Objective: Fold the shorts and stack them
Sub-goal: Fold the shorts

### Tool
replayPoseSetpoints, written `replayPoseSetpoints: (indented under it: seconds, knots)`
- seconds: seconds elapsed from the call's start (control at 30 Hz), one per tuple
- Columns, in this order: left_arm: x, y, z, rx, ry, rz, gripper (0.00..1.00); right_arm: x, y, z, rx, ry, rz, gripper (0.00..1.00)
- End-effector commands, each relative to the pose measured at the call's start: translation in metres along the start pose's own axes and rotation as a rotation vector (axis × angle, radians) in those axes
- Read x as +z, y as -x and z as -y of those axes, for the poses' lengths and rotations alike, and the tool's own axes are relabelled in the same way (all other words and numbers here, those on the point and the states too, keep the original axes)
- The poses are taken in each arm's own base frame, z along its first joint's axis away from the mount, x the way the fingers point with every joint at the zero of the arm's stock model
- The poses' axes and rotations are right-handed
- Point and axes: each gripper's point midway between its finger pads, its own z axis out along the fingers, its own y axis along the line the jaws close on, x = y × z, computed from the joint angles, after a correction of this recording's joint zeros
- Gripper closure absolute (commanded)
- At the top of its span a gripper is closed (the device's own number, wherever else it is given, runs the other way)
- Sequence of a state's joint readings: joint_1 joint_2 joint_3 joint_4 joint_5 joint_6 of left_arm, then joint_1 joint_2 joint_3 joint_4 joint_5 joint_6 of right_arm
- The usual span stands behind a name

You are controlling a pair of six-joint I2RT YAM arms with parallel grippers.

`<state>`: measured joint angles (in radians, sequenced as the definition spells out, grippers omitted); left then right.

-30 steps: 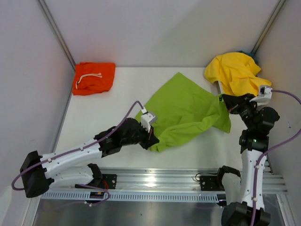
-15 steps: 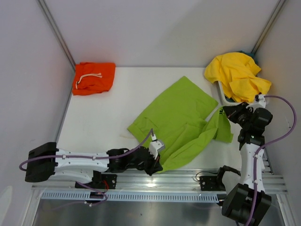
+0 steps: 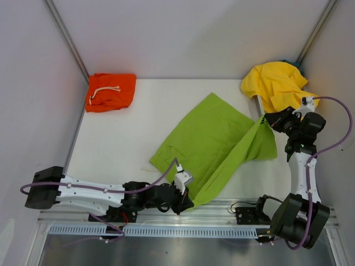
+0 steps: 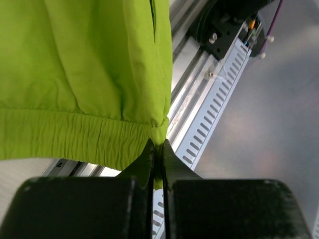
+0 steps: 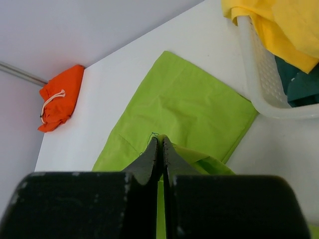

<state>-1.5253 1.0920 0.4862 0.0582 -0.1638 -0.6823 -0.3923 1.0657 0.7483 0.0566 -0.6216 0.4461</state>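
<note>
Since a second ago the left arm has drawn back to the near edge, dragging the lime green fabric shorts (image 3: 213, 133) with it. The left fingers (image 4: 146, 160) are clenched on the elastic waistband corner. The right fingers (image 5: 151, 155) pinch another edge beside the white mesh basket (image 5: 259, 94). Between them a taut fold runs diagonally, near-left to far-right. The rest lies flat on the white counter (image 3: 111, 144). The folded orange shorts (image 3: 111, 91) sit far-left.

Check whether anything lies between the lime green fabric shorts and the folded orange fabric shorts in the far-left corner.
Nothing visible does. Only bare white table separates the lime green fabric shorts, pinched by both the left gripper and right gripper, from the folded orange fabric shorts. The white plastic basket of yellow fabric sits far right.
</note>
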Motion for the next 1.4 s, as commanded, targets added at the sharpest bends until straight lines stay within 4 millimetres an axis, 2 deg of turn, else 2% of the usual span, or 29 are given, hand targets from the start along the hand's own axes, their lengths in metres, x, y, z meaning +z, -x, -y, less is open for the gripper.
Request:
replayPoseSetpoints:
  seconds: [0.0,0.07,0.1,0.17,0.2,0.23,0.37,0.4,0.43,0.47,0.5,0.53,0.57,0.63,0.67,0.73,0.77,0.83,0.9,1.03,1.07,1.13,1.2,1.27,1.37]
  knots:
    - [-0.022,0.028,0.0,-0.097,0.048,0.103,1.0,0.007,0.042,-0.034,-0.146,0.134,0.069,1.0]
    - [-0.033,0.04,-0.002,-0.123,0.058,0.148,1.0,0.019,0.038,-0.036,-0.145,0.149,0.028,1.0]
    - [-0.044,0.053,-0.003,-0.141,0.068,0.19,1.0,0.022,0.047,-0.043,-0.173,0.161,0.039,1.0]
    - [-0.053,0.057,-0.013,-0.152,0.113,0.195,1.0,0.033,0.045,-0.051,-0.183,0.172,0.018,1.0]
    - [-0.059,0.064,-0.013,-0.161,0.118,0.213,1.0,0.036,0.054,-0.059,-0.21,0.179,0.036,1.0]
    - [-0.062,0.071,-0.018,-0.172,0.139,0.229,1.0,0.039,0.055,-0.064,-0.218,0.186,0.034,1.0]
    - [-0.064,0.071,-0.043,-0.232,0.234,0.222,1.0,0.061,0.056,-0.092,-0.268,0.226,0.012,1.0]
    - [-0.064,0.071,-0.048,-0.25,0.243,0.226,1.0,0.071,0.051,-0.09,-0.27,0.225,-0.008,1.0]
    - [-0.065,0.074,-0.057,-0.285,0.254,0.234,1.0,0.075,0.057,-0.097,-0.283,0.236,-0.002,1.0]
    - [-0.064,0.071,-0.064,-0.313,0.264,0.231,1.0,0.08,0.053,-0.102,-0.285,0.249,-0.013,1.0]
    - [-0.065,0.072,-0.068,-0.336,0.264,0.237,1.0,0.09,0.048,-0.098,-0.277,0.244,-0.033,1.0]
    - [-0.069,0.078,-0.078,-0.367,0.275,0.265,1.0,0.095,0.053,-0.103,-0.288,0.257,-0.028,1.0]
    - [-0.069,0.073,-0.082,-0.384,0.275,0.252,1.0,0.099,0.052,-0.104,-0.292,0.258,-0.032,1.0]
    - [-0.074,0.076,-0.093,-0.405,0.307,0.267,1.0,0.114,0.045,-0.103,-0.289,0.26,-0.063,1.0]
    - [-0.077,0.077,-0.096,-0.404,0.321,0.271,1.0,0.119,0.05,-0.108,-0.298,0.266,-0.056,1.0]
    - [-0.082,0.082,-0.104,-0.419,0.347,0.284,1.0,0.134,0.04,-0.106,-0.292,0.267,-0.092,1.0]
    - [-0.084,0.081,-0.107,-0.425,0.362,0.275,1.0,0.139,0.046,-0.11,-0.303,0.27,-0.081,1.0]
    - [-0.088,0.082,-0.119,-0.447,0.401,0.276,1.0,0.155,0.035,-0.108,-0.299,0.269,-0.115,1.0]
    - [-0.09,0.083,-0.129,-0.47,0.437,0.28,1.0,0.165,0.037,-0.113,-0.306,0.279,-0.112,1.0]
    - [-0.092,0.086,-0.138,-0.483,0.453,0.299,1.0,0.188,0.03,-0.111,-0.306,0.279,-0.129,1.0]
    - [-0.092,0.087,-0.138,-0.483,0.455,0.3,1.0,0.197,0.02,-0.113,-0.306,0.277,-0.145,1.0]
    - [-0.093,0.089,-0.142,-0.482,0.474,0.293,1.0,0.205,0.02,-0.116,-0.306,0.276,-0.137,1.0]
    - [-0.091,0.088,-0.149,-0.484,0.505,0.279,1.0,0.215,0.017,-0.107,-0.284,0.246,-0.134,1.0]
    - [-0.092,0.097,-0.152,-0.464,0.517,0.287,1.0,0.222,0.02,-0.101,-0.27,0.222,-0.115,1.0]
    - [-0.088,0.106,-0.151,-0.402,0.513,0.285,1.0,0.221,0.012,-0.095,-0.246,0.216,-0.115,1.0]
